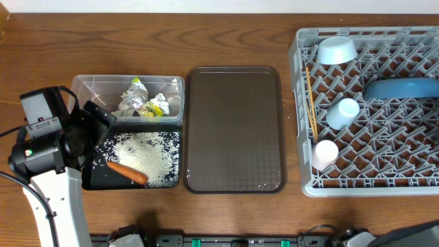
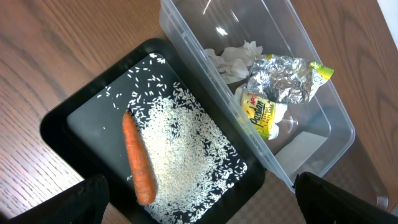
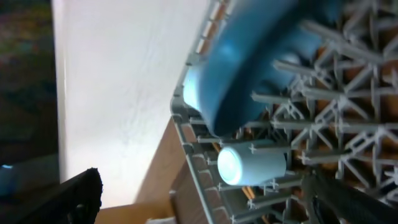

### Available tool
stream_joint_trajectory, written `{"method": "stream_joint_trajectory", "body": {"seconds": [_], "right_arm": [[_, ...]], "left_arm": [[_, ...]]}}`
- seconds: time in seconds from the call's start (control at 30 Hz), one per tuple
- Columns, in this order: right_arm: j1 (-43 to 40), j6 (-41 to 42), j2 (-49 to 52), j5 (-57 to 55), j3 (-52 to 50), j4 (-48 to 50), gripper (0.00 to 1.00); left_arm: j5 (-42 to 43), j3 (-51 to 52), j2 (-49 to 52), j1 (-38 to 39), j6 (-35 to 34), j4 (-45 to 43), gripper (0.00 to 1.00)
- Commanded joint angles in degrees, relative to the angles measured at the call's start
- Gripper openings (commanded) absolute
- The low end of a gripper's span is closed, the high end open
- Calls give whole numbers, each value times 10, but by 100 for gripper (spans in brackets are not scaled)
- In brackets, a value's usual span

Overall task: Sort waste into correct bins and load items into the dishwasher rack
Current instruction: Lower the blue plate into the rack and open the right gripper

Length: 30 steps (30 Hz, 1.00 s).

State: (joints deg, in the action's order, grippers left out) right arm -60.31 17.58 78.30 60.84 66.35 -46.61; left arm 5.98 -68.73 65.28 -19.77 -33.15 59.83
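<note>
Carrot and rice lie in the black tray near the surface's front-left corner. Your left fingers hang above it, spread wide and empty. Your right fingers are spread over the dishwasher rack, gripping nothing.

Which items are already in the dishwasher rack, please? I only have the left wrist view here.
Observer: All five: pale blue bowl, dark blue plate, light blue cup, pink cup and chopsticks, all in the dishwasher rack.
Operator: Thank you. What lies between that rack and the black tray?
Observer: A dark brown serving tray, flat on the table.
Operator: Where exactly are the chopsticks?
Observer: Along the rack wall nearest that tray, beside both cups.
</note>
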Motion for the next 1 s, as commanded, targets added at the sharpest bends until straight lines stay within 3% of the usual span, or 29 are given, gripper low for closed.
{"method": "stream_joint_trajectory", "body": {"seconds": [0.0,0.2,0.4,0.57,0.7,0.97], "right_arm": [[30,4,-40,-54,20,3,99],[127,-77,-56,-203,76,1,99],[284,-175,-45,-409,87,34,99],[393,-196,-12,-559,87,77,99],[427,-196,30,-644,87,109,99],[419,-183,95,-649,87,93,99]], "left_arm": [[-7,-8,2,-2,5,2,97],[-7,-8,2,-2,5,2,97],[-7,-8,2,-2,5,2,97],[-7,-8,2,-2,5,1,97],[-7,-8,2,-2,5,2,97],[-7,-8,2,-2,5,2,97]]}}
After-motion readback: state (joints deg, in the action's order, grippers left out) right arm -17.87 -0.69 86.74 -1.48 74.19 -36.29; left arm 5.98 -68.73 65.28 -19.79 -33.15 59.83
